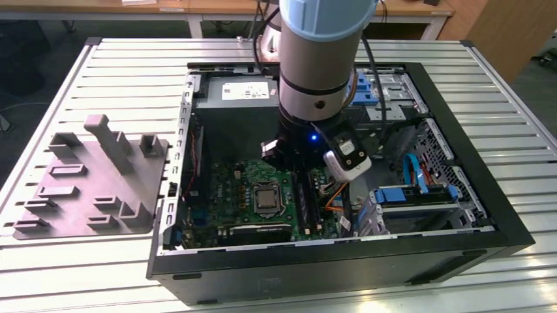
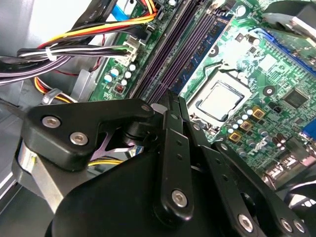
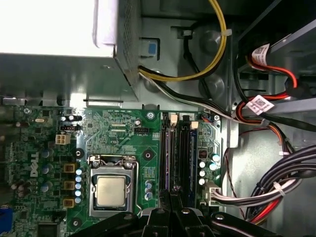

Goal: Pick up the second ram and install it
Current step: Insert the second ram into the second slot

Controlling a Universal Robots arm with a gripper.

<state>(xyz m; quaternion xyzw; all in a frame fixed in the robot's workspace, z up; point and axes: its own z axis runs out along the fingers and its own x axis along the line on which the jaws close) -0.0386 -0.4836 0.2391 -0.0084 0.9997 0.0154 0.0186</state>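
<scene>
Labels first: white sticker [image 1: 248, 90] with dark print on the grey metal power-supply box [image 1: 213, 101]. Red-and-white paper tags [image 3: 260, 104] hang on the red and black cables, beyond the slots from the socket. White lettering [image 3: 33, 165] is printed on the green motherboard [image 3: 123, 133], on the socket's side away from the slots.

Landmark: silver square processor in its metal-framed socket [image 3: 111, 191]. A row of long narrow black memory slots [image 3: 177, 158] runs just beside it, between the socket and the bundled black, white and yellow cables [image 2: 74, 49].

second ram [image 2: 206, 47]: thin dark blue-green memory stick, standing on edge in the slot row. In the second wrist view it's on the row's socket side. Looks upright, not tilted. Can't tell whether a neighbouring slot holds a stick too.

Black linkage claw [image 3: 170, 190]: inside the open black computer case [image 1: 348, 274], tips at one end of the slot row, near the socket's corner. Fingers [image 2: 173, 138] are pressed together, no gap showing. The ram runs away from the tips along the row. Can't tell if the tips touch its end, or if anything thin is nipped between them.

Outside the case, well apart from the socket: grey plastic tray with upright pegs [image 1: 96, 182] on the slatted metal table [image 1: 130, 72], at the exterior view's left.
</scene>
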